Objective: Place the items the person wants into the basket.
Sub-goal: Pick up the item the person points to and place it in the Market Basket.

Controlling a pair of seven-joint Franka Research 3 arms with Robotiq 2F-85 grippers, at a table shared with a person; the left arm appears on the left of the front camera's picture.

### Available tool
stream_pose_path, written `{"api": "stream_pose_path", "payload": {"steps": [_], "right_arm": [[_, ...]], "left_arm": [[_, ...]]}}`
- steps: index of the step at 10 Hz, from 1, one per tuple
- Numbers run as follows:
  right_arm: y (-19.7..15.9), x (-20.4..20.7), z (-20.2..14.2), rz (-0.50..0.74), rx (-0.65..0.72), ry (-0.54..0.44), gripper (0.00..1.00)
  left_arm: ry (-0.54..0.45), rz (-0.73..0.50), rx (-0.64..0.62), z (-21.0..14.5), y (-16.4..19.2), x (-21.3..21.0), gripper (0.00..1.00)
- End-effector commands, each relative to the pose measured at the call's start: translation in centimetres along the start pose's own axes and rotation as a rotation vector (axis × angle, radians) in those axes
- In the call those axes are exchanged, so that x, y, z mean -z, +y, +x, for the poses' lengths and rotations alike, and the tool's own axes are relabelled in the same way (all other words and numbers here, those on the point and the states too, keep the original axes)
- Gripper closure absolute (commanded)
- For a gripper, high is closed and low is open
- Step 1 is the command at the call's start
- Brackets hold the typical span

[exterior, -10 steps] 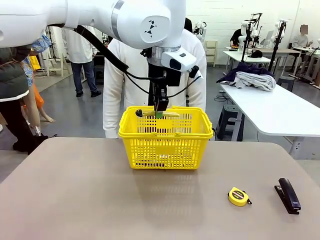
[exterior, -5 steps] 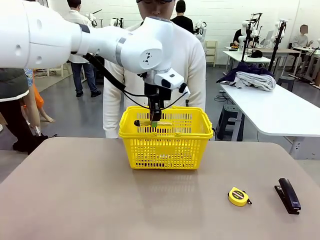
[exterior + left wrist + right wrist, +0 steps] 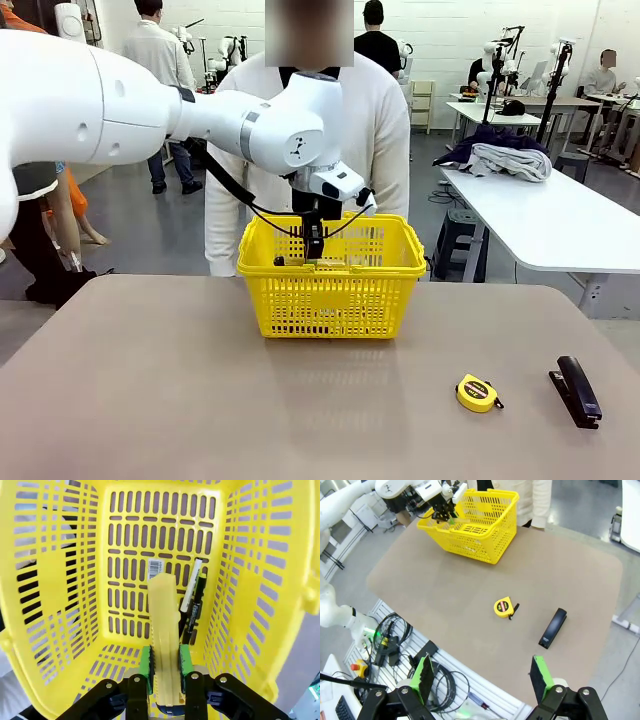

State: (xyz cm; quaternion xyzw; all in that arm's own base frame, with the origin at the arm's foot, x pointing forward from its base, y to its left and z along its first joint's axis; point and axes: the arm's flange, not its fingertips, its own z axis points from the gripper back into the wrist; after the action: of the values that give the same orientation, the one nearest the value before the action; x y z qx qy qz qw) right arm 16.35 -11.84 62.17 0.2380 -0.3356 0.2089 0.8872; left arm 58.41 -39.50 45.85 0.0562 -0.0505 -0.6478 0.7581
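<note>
Left gripper is down inside the basket, pads clamped on the yellow utility knife. Its wrist view reveals the marker and pen on the basket floor, just beyond the knife. Right gripper hangs spread wide above the table's near edge.

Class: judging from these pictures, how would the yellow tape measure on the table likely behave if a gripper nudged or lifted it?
The tape measure lies flat on the table, so it would probably slide, not roll. Its compact, smooth-looking case might slip between jaws and feel dense for its size.
</note>
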Motion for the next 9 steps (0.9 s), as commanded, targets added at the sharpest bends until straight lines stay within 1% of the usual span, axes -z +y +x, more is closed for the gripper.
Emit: {"api": "stream_pose_path", "payload": {"steps": [1,3,4,5,6,9], "right_arm": [[0.0,0.1,0.0,0.020,-0.012,-0.003,0.00],[0.0,0.1,0.0,0.020,-0.012,-0.003,0.00],[0.0,0.1,0.0,0.020,-0.012,-0.003,0.00],[0.0,0.1,0.0,0.020,-0.012,-0.003,0.00],[0.0,0.1,0.0,0.020,-0.012,-0.003,0.00],[0.0,0.1,0.0,0.020,-0.012,-0.003,0.00]], "left_arm": [[-0.046,0.006,0.022,-0.1,0.8,1.2,0.73],[-0.060,0.004,0.022,0.1,1.1,2.4,0.73],[-0.068,0.006,0.023,0.2,1.1,2.5,0.41],[-0.068,0.005,0.031,0.3,0.9,2.6,0.13],[-0.065,-0.001,0.036,0.3,0.9,2.6,0.00],[-0.066,0.001,0.044,0.2,0.7,2.3,0.00]]}}
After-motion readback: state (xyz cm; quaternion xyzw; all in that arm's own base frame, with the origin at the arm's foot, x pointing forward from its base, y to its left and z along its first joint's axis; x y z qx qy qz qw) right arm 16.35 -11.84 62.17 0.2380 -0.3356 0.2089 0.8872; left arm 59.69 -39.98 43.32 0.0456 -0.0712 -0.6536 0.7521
